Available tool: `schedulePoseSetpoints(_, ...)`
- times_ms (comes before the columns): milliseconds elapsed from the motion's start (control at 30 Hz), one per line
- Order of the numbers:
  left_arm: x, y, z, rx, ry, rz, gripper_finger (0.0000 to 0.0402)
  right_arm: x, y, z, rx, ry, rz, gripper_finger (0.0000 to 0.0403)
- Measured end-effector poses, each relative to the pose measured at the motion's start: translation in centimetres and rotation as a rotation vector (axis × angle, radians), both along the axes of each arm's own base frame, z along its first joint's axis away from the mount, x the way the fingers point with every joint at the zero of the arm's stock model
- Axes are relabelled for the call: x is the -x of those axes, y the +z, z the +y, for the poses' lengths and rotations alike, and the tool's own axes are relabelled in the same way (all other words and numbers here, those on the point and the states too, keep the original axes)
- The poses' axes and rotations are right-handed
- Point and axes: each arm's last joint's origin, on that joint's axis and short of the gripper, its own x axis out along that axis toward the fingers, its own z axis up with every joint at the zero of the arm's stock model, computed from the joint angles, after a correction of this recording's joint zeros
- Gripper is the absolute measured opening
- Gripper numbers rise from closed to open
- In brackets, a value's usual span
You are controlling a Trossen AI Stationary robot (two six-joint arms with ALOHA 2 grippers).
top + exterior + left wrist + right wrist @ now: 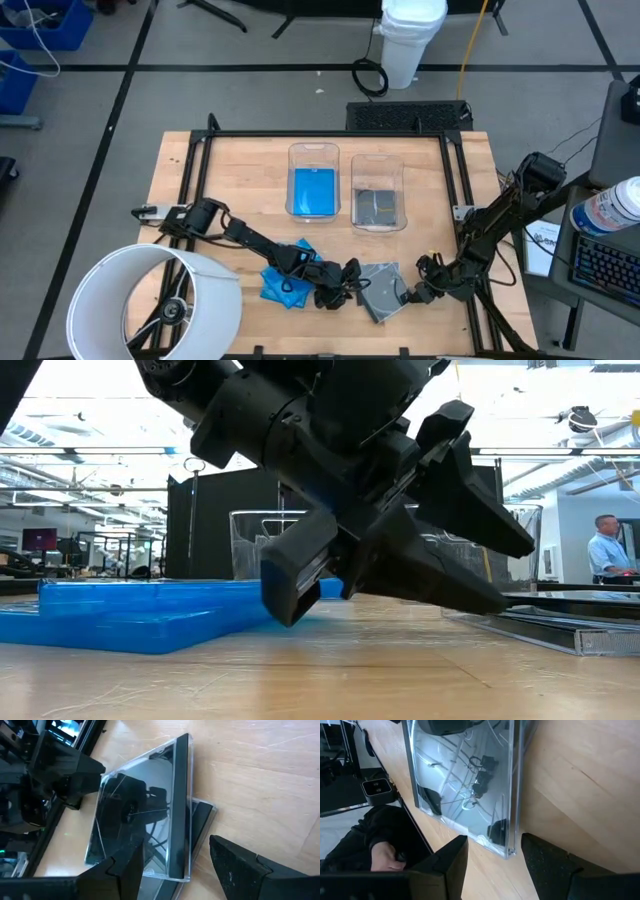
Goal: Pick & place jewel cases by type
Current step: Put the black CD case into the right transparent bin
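blue cases (289, 283): about three loose, one binned
grey cases (383, 291): two loose, one binned
bins (313, 152): two
left pincer (352, 283): spread
right pincer (409, 294): spread

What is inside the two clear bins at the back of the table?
The left bin holds blue jewel cases; the right bin holds dark grey jewel cases. Only the top case shows; how many lie beneath is hidden.
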Motion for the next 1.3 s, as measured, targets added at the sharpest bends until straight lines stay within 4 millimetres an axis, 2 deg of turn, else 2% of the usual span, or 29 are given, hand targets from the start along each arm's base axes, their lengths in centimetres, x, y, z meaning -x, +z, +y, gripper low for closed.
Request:
schedulePoseSetpoints(267,-0.2,0.3,0.0,0.014,0.002,-0.038,0.0227,-0.1,-0.3,0.0,0.016,-0.005,-0.004,0.0183)
schedulePoseSetpoints(667,-0.6,0.3,1.2,0.015,0.028,-0.032,0.0227,-0.2,-0.2,0.0,0.033,-0.011,-0.035,0.0183)
schedulePoseSetpoints(1033,-0.6,0.4,1.1,0.032,0.004,-0.042,0.0227,-0.2,-0.2,0.0,0.038,-0.008,-0.042,0.0183)
schedulePoseSetpoints(1167,-1.4,-0.8,0.8,0.029,0.003,-0.031,0.0227,-0.2,-0.2,0.0,0.036,0.003,-0.041,0.0183)
schedulePoseSetpoints(1300,-3.2,-1.7,0.3,0.024,0.01,0.002,0.0227,-0.2,-0.2,0.1,0.038,0.01,-0.04,0.0183)
